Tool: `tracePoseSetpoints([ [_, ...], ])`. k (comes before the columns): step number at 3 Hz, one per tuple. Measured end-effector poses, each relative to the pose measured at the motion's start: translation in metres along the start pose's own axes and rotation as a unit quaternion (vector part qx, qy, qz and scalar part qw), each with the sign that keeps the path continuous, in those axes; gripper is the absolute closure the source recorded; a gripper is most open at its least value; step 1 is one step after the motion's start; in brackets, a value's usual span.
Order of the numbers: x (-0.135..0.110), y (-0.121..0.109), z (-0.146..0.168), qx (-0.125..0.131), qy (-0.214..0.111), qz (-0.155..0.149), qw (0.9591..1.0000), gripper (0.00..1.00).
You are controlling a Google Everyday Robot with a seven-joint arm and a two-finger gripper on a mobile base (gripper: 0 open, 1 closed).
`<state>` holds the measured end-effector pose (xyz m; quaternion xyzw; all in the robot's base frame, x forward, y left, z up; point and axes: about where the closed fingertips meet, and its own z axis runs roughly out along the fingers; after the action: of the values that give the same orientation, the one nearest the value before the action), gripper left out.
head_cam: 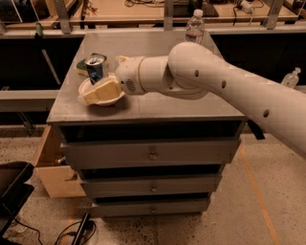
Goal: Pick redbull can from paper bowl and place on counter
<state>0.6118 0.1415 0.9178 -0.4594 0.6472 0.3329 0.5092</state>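
The redbull can (94, 68) stands upright at the back left of the paper bowl (84, 89), on the left part of the grey counter (158, 103). My gripper (99, 91) reaches in from the right on the big white arm. It lies low over the bowl, just in front of the can and a little to its right, and hides most of the bowl. Only the bowl's left and front rim show. The gripper does not hold the can.
A green-and-yellow sponge (81, 64) lies just behind the can. A clear water bottle (193, 26) stands at the counter's far edge, another (290, 76) off to the right. A wooden workbench (143, 9) runs behind. An open wooden box (52, 165) juts out at the cabinet's lower left.
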Motion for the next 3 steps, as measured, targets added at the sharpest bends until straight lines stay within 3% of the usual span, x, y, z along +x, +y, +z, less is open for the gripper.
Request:
tracePoseSetpoints([
  [2,-0.009,-0.022,0.025,0.010,-0.039,0.003,0.9992,0.00],
  [3,-0.018,-0.030,0.036,0.013,-0.057,0.004,0.9983,0.17],
])
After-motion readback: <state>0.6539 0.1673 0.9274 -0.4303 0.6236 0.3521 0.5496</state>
